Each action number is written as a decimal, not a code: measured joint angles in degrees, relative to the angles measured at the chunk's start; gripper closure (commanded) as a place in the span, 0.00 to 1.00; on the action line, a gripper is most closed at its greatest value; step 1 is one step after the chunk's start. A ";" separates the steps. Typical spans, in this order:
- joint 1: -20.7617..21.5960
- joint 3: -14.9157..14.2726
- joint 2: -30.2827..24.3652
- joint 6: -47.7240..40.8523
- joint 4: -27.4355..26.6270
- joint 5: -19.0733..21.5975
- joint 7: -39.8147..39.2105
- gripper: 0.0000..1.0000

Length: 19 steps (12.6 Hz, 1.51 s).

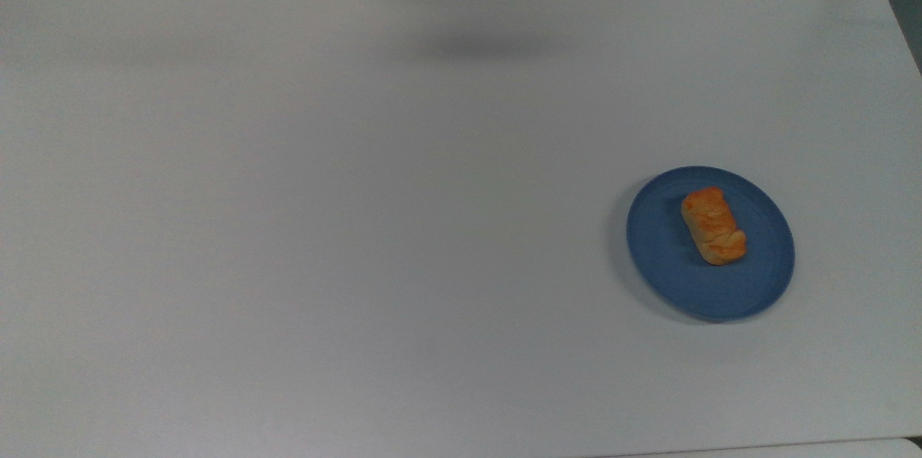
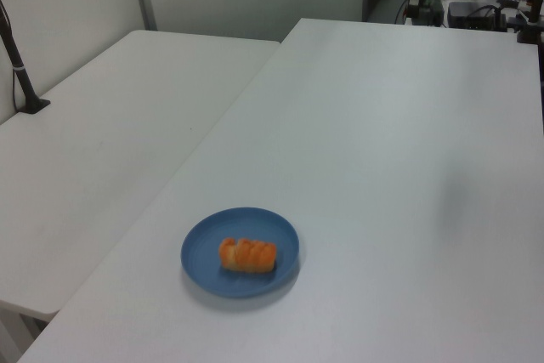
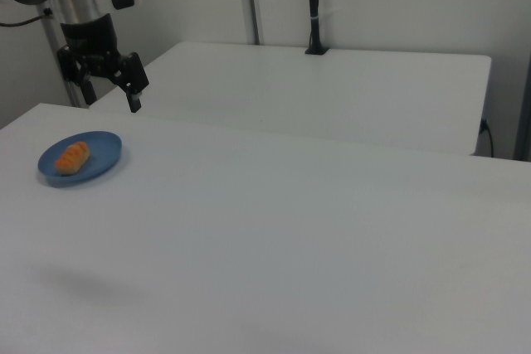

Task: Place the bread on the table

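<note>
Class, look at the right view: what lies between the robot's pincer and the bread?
In the right view, the pincer hangs above the bread; between them lie open air and the blue plate's far rim.

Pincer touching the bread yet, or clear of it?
Apart. In the right view the pincer hangs in the air above and to the right view's right of the blue plate, with open space between it and the bread on the plate.

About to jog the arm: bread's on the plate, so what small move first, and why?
Probably bring the gripper down over the bread. The bread lies on the blue plate, untouched, while the gripper hangs high, apart from it, holding nothing.
</note>
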 measured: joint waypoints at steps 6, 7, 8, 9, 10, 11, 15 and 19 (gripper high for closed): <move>0.00 0.66 -0.03 0.00 -0.73 0.01 0.00 0.00; 0.00 0.74 -0.03 0.00 -0.76 0.01 0.00 0.00; 0.01 0.86 -0.02 0.00 -0.83 0.01 0.00 0.00; 0.24 1.11 0.13 0.00 -0.93 0.02 -0.13 0.00; 0.99 1.27 0.50 0.00 -0.97 0.02 -0.17 0.00; 2.07 1.48 1.16 0.00 -1.00 0.03 -0.16 0.00; 4.84 6.42 6.56 3.48 0.25 0.11 0.27 0.00; 8.12 11.95 14.00 16.45 2.15 -0.22 5.91 0.00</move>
